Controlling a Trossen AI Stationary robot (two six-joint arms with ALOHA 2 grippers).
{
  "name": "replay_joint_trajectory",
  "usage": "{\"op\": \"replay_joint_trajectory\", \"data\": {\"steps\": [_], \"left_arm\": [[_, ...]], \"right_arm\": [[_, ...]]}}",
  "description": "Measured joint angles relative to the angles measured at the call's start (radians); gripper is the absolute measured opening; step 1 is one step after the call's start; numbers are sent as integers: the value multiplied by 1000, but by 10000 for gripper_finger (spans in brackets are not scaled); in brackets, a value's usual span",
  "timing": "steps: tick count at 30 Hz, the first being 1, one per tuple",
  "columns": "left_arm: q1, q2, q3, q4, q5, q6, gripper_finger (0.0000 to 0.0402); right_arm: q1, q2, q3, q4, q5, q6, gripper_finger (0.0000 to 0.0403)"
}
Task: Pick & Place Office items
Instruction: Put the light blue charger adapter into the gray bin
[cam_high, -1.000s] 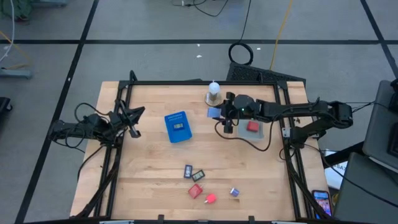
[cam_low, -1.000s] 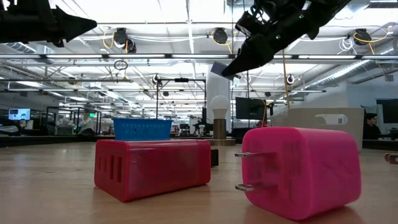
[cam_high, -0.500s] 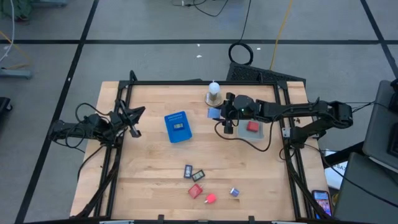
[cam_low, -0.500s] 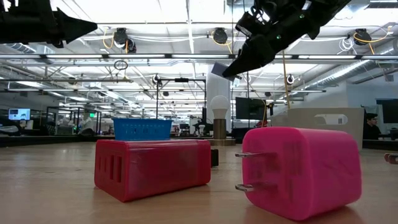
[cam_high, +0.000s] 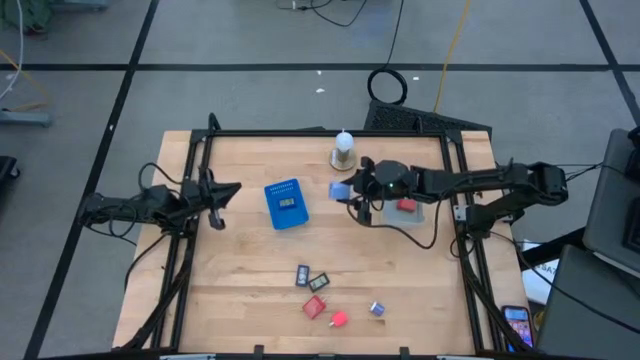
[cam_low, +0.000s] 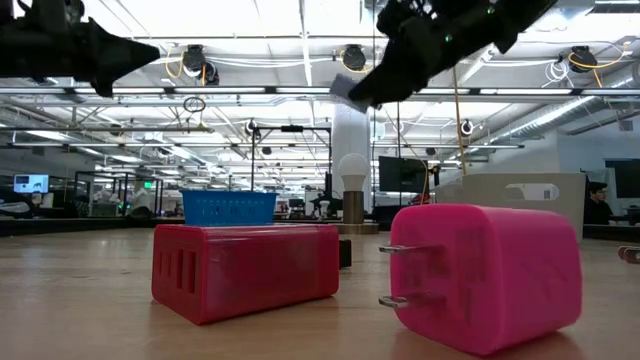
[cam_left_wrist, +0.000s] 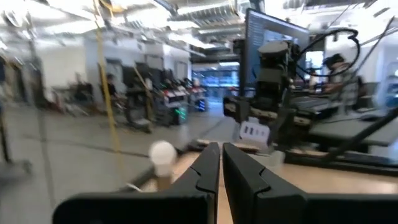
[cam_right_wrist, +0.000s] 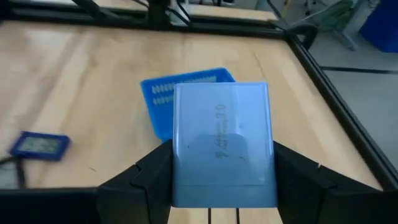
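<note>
Office items: right end effector (cam_high: 349, 190) grips a light blue block (cam_right_wrist: 222, 144) by its two side edges, lifted off the worktop (cam_high: 240, 280) toward the far edge, between the blue basket (cam_high: 285, 204) and the white bulb (cam_high: 343, 148).
Likely reason for hold: carried flat and high, probably to clear the grey bin wall before a drop; a judgement only.
Remaining pieces: red block (cam_high: 315, 307), pink plug block (cam_high: 338, 319), two small dark pieces (cam_high: 321, 283) and a purple piece (cam_high: 377, 309) lie loose near the front edge; another red piece (cam_high: 406, 204) sits in a grey bin by the right edge.
Left end effector (cam_high: 222, 192): clenched on nothing, waiting above the left edge.
</note>
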Motion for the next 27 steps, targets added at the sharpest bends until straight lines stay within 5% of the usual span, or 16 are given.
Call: {"op": "replay_joint_trajectory", "data": {"steps": [12, 27], "left_arm": [[0, 2, 3, -340, 122, -363, 24], [-1, 13, 2, -329, 148, -238, 24]], "right_arm": [[125, -107, 50, -88, 5, 33, 201], [76, -564, -53, -294, 85, 21, 201]]}}
